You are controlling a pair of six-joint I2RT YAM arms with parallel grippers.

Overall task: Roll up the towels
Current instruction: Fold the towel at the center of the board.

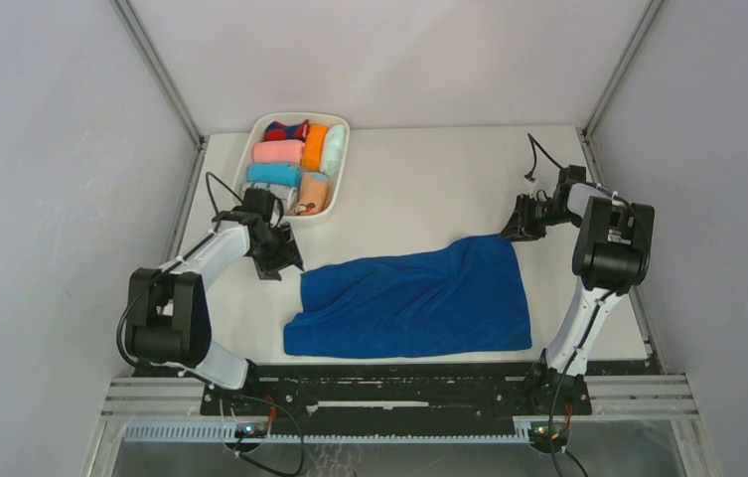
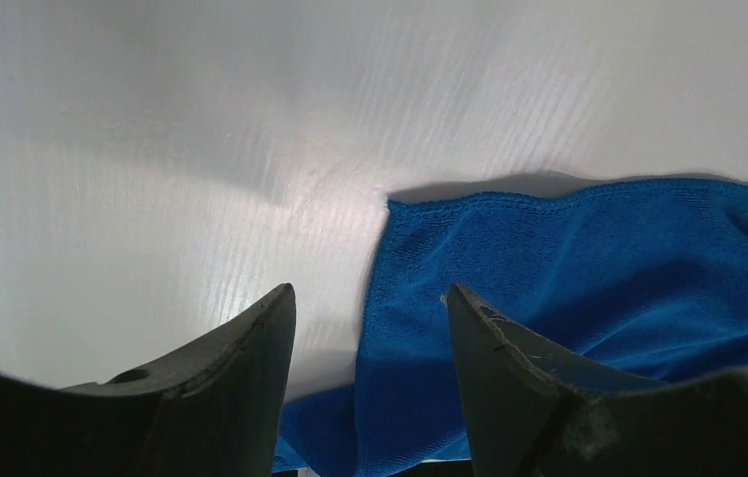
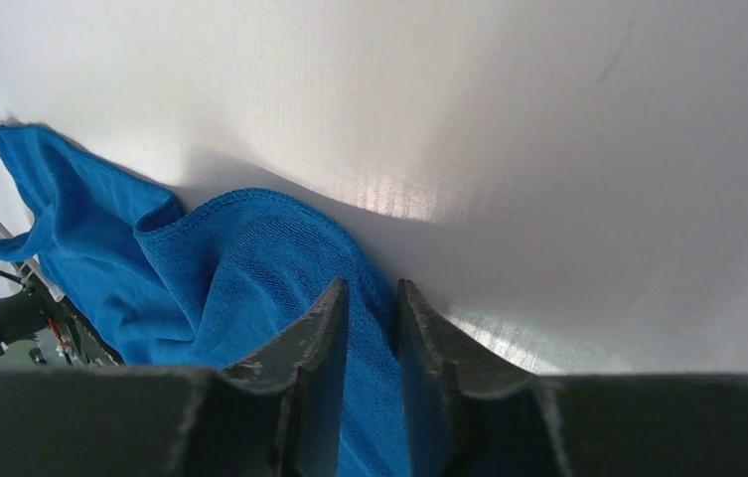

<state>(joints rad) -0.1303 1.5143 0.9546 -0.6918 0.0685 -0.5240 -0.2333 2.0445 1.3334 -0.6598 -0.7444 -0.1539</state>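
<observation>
The royal-blue towel [image 1: 419, 298] lies spread flat across the near middle of the table, rumpled along its left side. My left gripper [image 1: 285, 260] hovers at the towel's far left corner, open, with that corner [image 2: 598, 258] below and between its fingers [image 2: 370, 290]. My right gripper [image 1: 514, 231] is at the far right corner. Its jaws [image 3: 370, 283] have narrowed onto the towel's hemmed edge [image 3: 230, 268], and blue cloth fills the slim gap. A peach-orange towel [image 1: 315, 192] lies rolled at the near end of the tray.
A white tray [image 1: 295, 116] at the back left holds pink [image 1: 278, 151], orange [image 1: 315, 146], mint [image 1: 334, 149], light-blue [image 1: 273, 174] and printed [image 1: 287, 130] rolls. It sits just behind my left arm. Grey walls enclose the table on three sides.
</observation>
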